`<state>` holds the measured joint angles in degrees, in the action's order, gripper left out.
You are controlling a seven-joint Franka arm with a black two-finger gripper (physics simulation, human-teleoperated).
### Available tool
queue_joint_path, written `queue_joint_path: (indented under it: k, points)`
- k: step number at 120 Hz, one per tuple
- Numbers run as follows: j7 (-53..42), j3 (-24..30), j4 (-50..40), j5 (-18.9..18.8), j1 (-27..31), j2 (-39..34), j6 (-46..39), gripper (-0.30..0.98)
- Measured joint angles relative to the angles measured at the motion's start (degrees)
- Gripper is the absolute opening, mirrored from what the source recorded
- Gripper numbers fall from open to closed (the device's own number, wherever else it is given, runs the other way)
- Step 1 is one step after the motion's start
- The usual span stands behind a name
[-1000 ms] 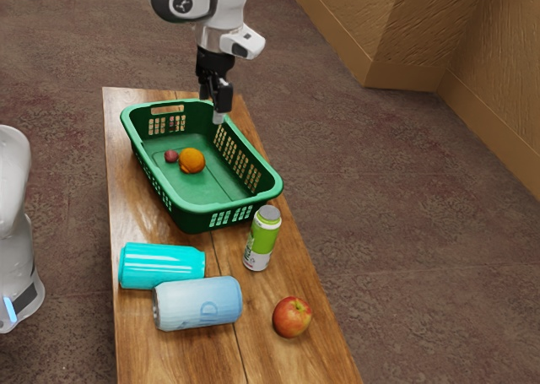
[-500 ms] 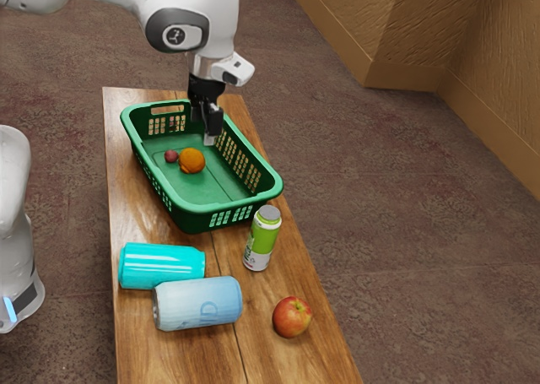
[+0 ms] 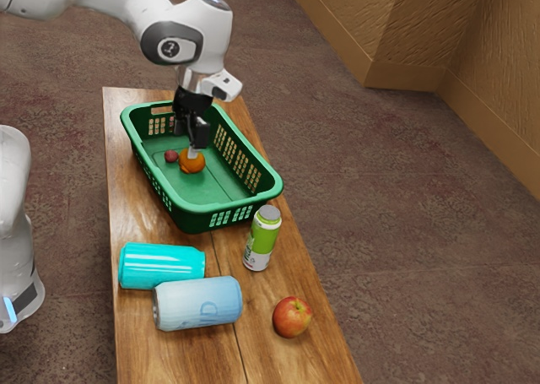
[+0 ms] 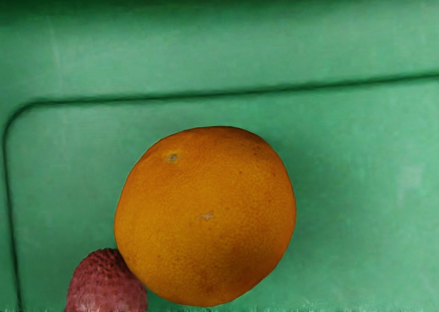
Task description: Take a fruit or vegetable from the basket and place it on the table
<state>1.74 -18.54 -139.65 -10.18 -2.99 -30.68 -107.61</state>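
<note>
- Well, a green plastic basket with a slotted, rounded rim point(image 3: 221, 205) sits on the wooden tabletop point(image 3: 169, 359), its long sides pierced by rows of small openings and its floor marked by a thin groove.
- Inside it lies the round orange citrus fruit with a small pale scar point(image 4: 206, 216), the task's thing, resting on the basket floor.
- Also inside is a small, bumpy, reddish-pink fruit point(image 4: 106, 284), right up against the orange one or just beside it; I can't tell whether they touch.
- The black two-finger pincer point(image 3: 186, 143) reaches down into the basket, over the citrus. Its fingers stand apart with nothing gripped; one pale fingertip overlaps the citrus in the exterior view, and contact is unclear.
- Outside the basket, near its corner, a green-and-white cylindrical container with a grey top point(image 3: 261, 245) stands upright; it carries dark print, too small to read.
- A light blue metal can point(image 3: 198, 304) lies on its side, with large blue lettering turned sideways that I can't make out for sure.
- Next to it, a shiny turquoise can point(image 3: 160, 266) lies on its side too, nearer the basket.
- A round red-and-yellow apple point(image 3: 292, 317) rests directly on the tabletop, well apart from the basket.
</note>
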Motion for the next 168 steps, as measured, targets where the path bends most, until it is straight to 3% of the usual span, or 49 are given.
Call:
queue_joint_path:
  k: [168]
  points:
    - [1.9,-1.2,-5.4,0.0,-0.1,2.7,-11.8,0.69]
